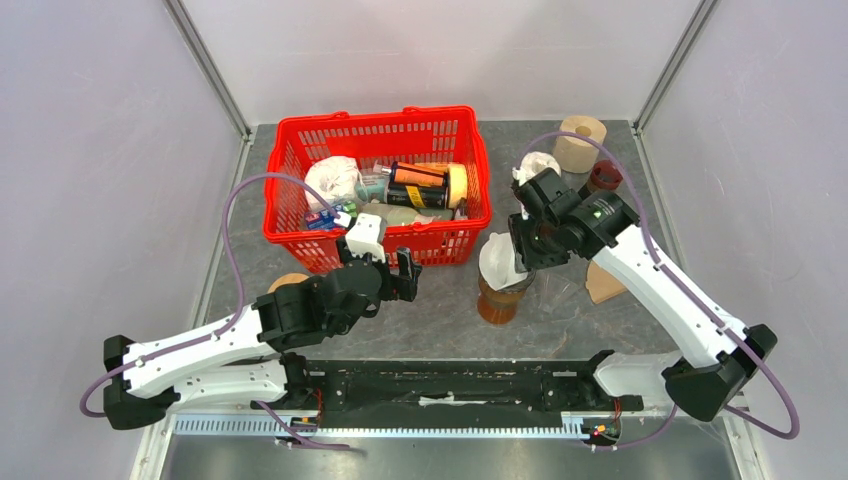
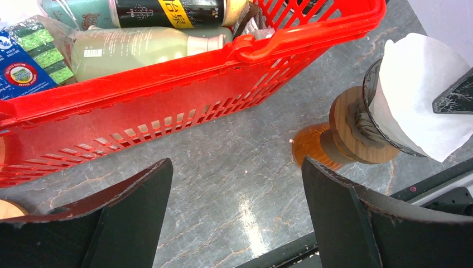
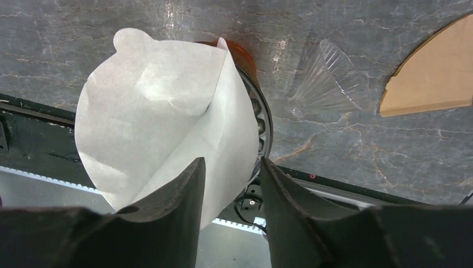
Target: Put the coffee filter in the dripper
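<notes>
Right gripper: narrow gap, fingers astride the near wall of the coffee filter, paper lying against the left finger, no visible pinch from both sides. Grey marbled table under all items. Red basket at far centre, loaded with a black can, a pale bottle and a sponge pack, among other goods. Left gripper: wide, nothing between the fingers, held high over bare table just in front of the basket's near wall. Tan paper roll upright at the far right corner. Dripper: glass cone with wooden collar, seated on an amber cup, near the basket's right front corner but apart from it. Coffee filter: white, opened into a cone, set in the dripper's mouth, leaning to one side, much of the paper standing above the glass rim. Clear ribbed cone on its side, just to the right of the dripper. Tan fan-shaped piece flat on the table, further right.
</notes>
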